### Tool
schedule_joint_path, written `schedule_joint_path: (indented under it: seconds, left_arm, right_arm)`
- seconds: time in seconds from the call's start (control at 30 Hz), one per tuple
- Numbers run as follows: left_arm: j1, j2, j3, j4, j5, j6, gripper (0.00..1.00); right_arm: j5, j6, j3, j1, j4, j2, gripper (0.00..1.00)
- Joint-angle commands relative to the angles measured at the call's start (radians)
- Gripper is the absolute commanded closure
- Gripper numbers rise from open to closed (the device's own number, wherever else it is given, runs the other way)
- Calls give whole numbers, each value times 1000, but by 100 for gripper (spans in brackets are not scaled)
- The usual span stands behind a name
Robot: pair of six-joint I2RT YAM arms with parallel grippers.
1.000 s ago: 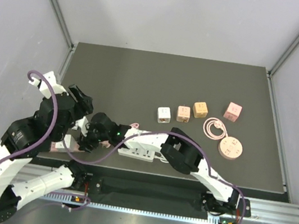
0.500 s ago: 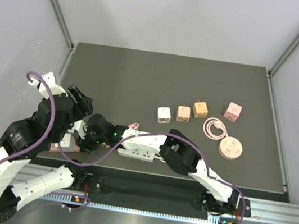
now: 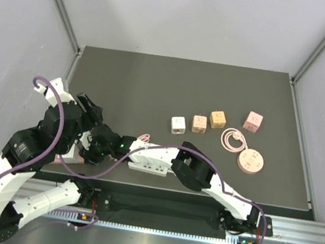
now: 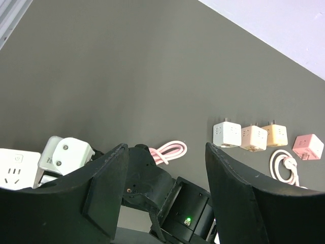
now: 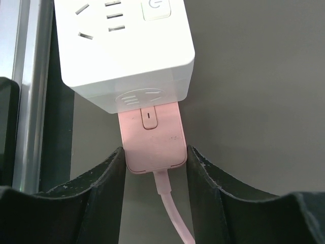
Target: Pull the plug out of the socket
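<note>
Top view: your left arm is folded high over the near-left corner of the desk (image 3: 157,78), with the left hand (image 3: 89,113) aimed toward the far right. Your right arm lies low along the near edge, stretched leftward from its base, and the right hand (image 3: 95,148) is tucked just beside the left arm; what it grips is hidden from here. A white power strip (image 3: 150,167) lies under the right forearm. Well apart on the right are a white cube (image 3: 178,124), peach cube (image 3: 199,124), orange cube (image 3: 217,119) and pink cube (image 3: 253,121), plus a coiled pink cable (image 3: 233,138) and a round pink socket (image 3: 250,161); none is in your way. Left wrist view: the left hand's fingers (image 4: 106,188) stand wide apart w/ nothing held, and the right arm's black wrist w/ a green light (image 4: 188,219) sits below the gap. The white socket block (image 4: 15,170) is at lower left, w/ the right arm's rounded white camera mount just beside it and a pink cable loop (image 4: 170,151) farther out. Right wrist view: the camera looks down at a slant and the right hand's matte black fingers (image 5: 104,183) are closed onto both sides of the pink plug (image 5: 152,137). The plug is flat, smooth plastic w/ rounded corners, and it runs on under the glossy socket block, next to the metal rail (image 5: 25,91) at the desk edge. Its pink cord (image 5: 172,213) trails back between the fingers.
</note>
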Motion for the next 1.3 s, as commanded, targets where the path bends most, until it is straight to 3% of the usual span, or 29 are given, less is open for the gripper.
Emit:
schedule_joint_path:
  seconds: [0.0, 0.2, 0.33, 0.47, 0.7, 1.03, 1.13, 1.17, 1.23, 1.27]
  left_arm:
    - [5, -6, -14, 18, -1, 14, 33]
    - [5, 6, -33, 15, -32, 28, 33]
    - [5, 32, -80, -35, -154, 1, 30]
    - [5, 66, -97, -35, -121, -33, 30]
    - [5, 146, -22, -57, -98, -39, 28]
    - [6, 212, 88, -112, -178, -23, 27]
    - [11, 229, 76, -95, -184, -13, 25]
    - [21, 239, 68, -83, -176, -9, 24]
    - [41, 250, 56, -56, -145, 19, 22]
    - [72, 262, 44, -23, -126, 31, 20]
  right_arm:
    - [250, 24, -32, -56, 33, 37, 97]
    - [315, 40, -107, -92, 66, -16, 98]
    - [329, 31, -118, -102, 58, -19, 97]
    - [353, 3, -156, -102, 64, -39, 97]
    - [376, -29, -232, -135, 82, -99, 97]
    - [321, -88, -422, -150, 162, -234, 92]
    - [292, -91, -459, -148, 185, -263, 84]
    - [292, -91, -462, -151, 188, -269, 69]
    - [272, -76, -474, -170, 196, -292, 50]
    - [197, -62, -495, -185, 223, -306, 34]
